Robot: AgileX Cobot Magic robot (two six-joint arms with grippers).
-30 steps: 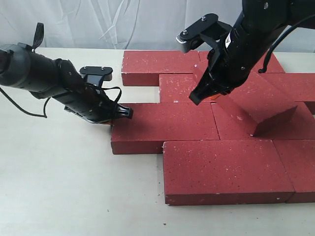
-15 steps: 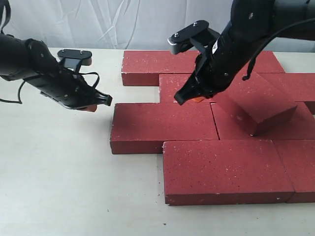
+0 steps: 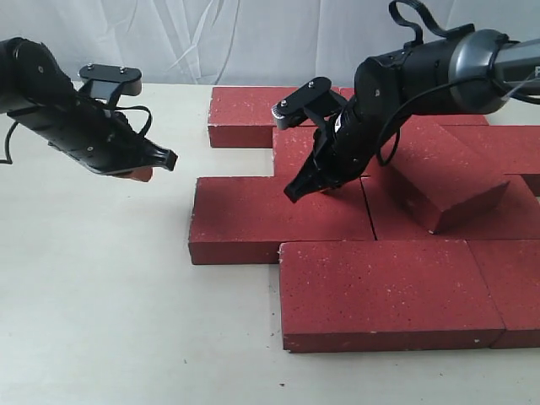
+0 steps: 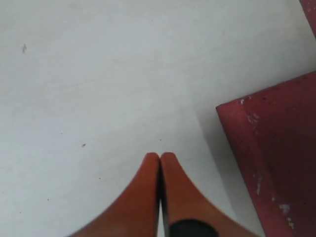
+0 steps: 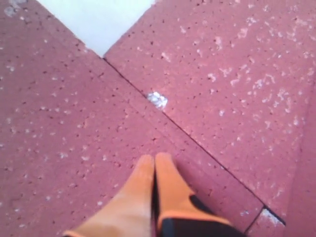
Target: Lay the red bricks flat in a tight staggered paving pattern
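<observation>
Both pairs of my jaws are pressed shut with nothing between them. My left gripper (image 3: 162, 159) hangs over the bare table (image 3: 93, 304), near the corner of the middle-row brick (image 3: 278, 215) but apart from it. My right gripper (image 3: 295, 191) points down at that same brick's top, close to the seam with the brick behind it. The red bricks (image 3: 388, 291) fill the right half of the exterior view in stepped rows, mostly flat and edge to edge, except for one tilted brick (image 3: 443, 177) that rests crooked on top of the others with its near end lifted. I judge these blocks heavy, stiff and gritty. They should not slip in my pads, but they will drag rather than glide, and a sharp corner could chip if knocked. For the tilted one I would open wide and grip across its long sides near the middle so it cannot swing. The flat ones seem better nudged at an end face with shut fingertips.
</observation>
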